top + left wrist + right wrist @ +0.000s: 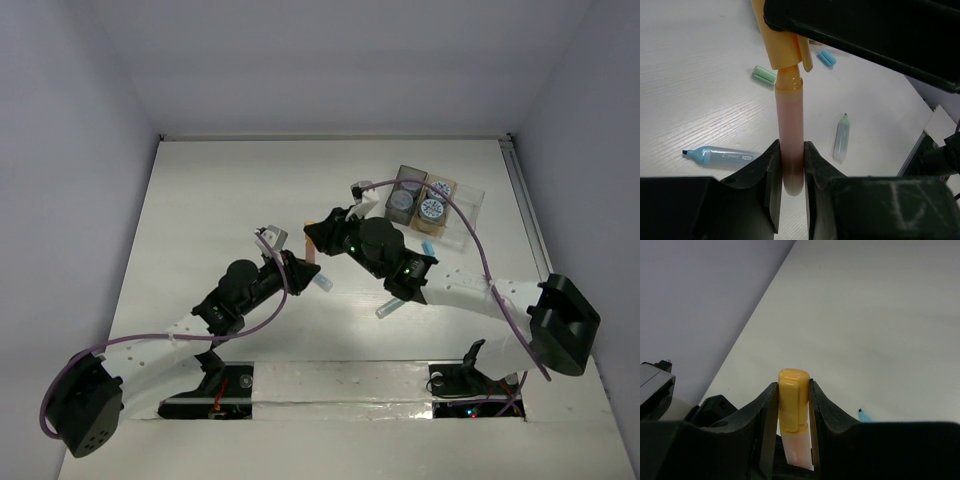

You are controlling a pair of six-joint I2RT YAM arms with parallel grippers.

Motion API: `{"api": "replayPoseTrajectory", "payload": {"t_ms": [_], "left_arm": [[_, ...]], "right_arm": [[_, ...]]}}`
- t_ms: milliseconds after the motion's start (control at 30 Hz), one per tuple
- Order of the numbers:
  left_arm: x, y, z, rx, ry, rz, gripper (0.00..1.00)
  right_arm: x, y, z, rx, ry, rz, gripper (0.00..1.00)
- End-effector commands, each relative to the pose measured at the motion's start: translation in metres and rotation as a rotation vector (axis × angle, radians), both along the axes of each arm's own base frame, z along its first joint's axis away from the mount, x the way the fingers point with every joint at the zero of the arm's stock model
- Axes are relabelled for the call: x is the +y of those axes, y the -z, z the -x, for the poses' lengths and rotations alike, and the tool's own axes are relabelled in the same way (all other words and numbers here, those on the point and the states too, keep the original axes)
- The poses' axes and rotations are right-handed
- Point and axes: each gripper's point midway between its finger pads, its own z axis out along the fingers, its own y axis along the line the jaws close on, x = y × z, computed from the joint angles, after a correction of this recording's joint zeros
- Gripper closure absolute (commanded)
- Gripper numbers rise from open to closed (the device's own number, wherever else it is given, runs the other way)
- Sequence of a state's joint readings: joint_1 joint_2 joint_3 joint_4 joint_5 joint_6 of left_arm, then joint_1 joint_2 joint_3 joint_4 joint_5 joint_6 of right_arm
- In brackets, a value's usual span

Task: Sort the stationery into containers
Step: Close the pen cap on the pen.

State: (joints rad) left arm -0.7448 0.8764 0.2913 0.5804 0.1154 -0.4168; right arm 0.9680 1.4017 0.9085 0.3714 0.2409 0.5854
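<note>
An orange marker [314, 252] is held between both grippers above the table's middle. My left gripper [791, 165] is shut on its salmon barrel [790, 130]. My right gripper [792, 390] is shut on its orange cap [792, 395], which is partly off the barrel's end [782, 45]. In the top view the left gripper [302, 268] and right gripper [322, 237] are close together. The dark grey tray [410, 174], tan tray [445, 185] and clear tray [468, 220] stand at the back right. A jar [400, 201] is in the grey tray and two more are in the tan one.
On the table below lie an uncapped light blue marker [720, 156], an uncapped mint marker [841, 140], a mint cap [764, 75] and a blue cap [827, 57]. In the top view the mint marker [388, 310] lies under the right arm.
</note>
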Motion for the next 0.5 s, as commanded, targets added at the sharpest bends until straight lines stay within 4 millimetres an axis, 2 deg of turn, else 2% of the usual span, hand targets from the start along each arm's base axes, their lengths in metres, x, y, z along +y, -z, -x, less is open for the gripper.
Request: {"api": "replayPoseTrajectory", "payload": {"t_ms": [0, 200, 333, 467], "left_arm": [[-0.003, -0.064, -0.011, -0.127, -0.028, 0.124, 1.00], [-0.005, -0.070, -0.015, -0.130, -0.035, 0.133, 1.00], [-0.008, -0.072, -0.016, -0.126, -0.034, 0.153, 1.00], [-0.009, -0.079, -0.018, -0.138, -0.037, 0.168, 1.00]], "right_arm": [[-0.001, -0.011, 0.012, -0.049, -0.017, -0.033, 0.93], [-0.005, -0.016, 0.019, -0.071, -0.030, -0.047, 0.93], [0.003, -0.010, 0.029, -0.073, -0.071, -0.039, 0.93], [0.002, 0.002, 0.030, -0.036, -0.066, -0.032, 0.93]]}}
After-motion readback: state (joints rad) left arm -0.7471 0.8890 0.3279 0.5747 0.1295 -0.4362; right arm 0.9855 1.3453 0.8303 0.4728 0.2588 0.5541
